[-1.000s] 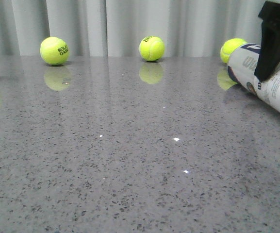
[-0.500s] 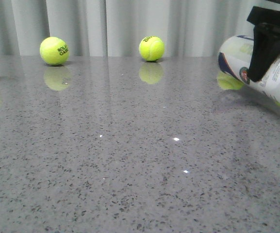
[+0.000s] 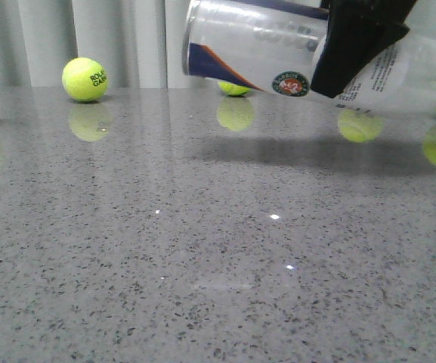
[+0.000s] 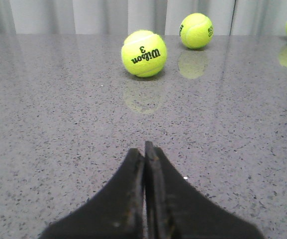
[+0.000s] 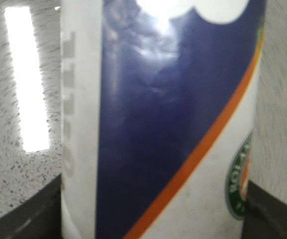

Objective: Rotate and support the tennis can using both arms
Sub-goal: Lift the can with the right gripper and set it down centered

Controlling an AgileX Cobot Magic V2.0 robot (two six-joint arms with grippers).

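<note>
Front view: the tall translucent white tennis can (image 3: 278, 57) with its navy panel hangs nearly level above the grey speckled worktop (image 3: 202, 249), clamped by the right arm's black fingers (image 3: 357, 45). Left wrist view: the left fingers (image 4: 144, 199) are pressed together, holding nothing.

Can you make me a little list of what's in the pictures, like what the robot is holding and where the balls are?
held thing: tennis can, lying nearly level, lifted off the table
holder: right tool, shut around the can
left tool: shut, empty, low over the table
nearest ball to left tool: Wilson 3 ball
balls at far edge: several, one labelled ball at left
</note>
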